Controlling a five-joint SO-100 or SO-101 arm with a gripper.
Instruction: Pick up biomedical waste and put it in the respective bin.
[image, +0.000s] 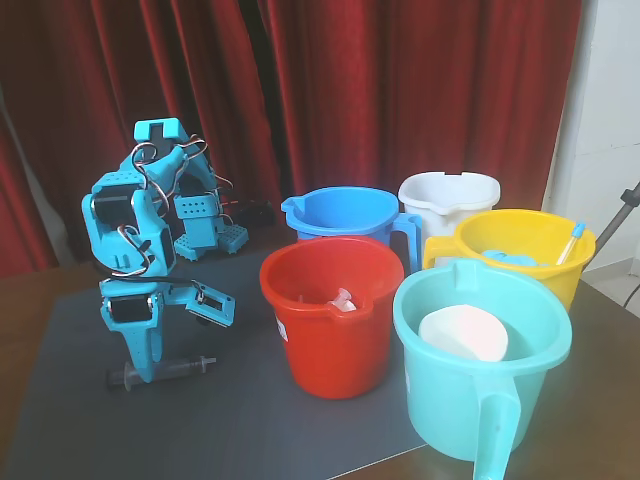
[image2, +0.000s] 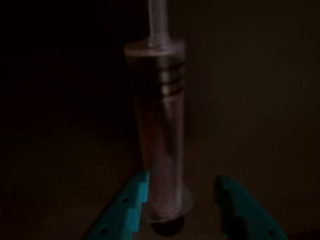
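The biomedical waste, a slim syringe (image: 185, 366) with a clear greyish barrel, lies flat on the dark mat at the front left of the fixed view. My teal gripper (image: 140, 374) points straight down over its left end. In the wrist view the syringe (image2: 160, 130) runs up the middle between my two teal fingers. The gripper (image2: 182, 200) is open around it, with a gap on the right side. The red bin (image: 330, 340) stands to the right of the arm, with a small pale item inside it.
Behind the red bin stand a blue bucket (image: 345, 215) and a white bucket (image: 450, 195). A yellow bucket (image: 525, 250) holds a blue-tipped stick (image: 570, 240). A teal bucket (image: 480, 380) with a white object inside sits front right. Red curtains hang behind.
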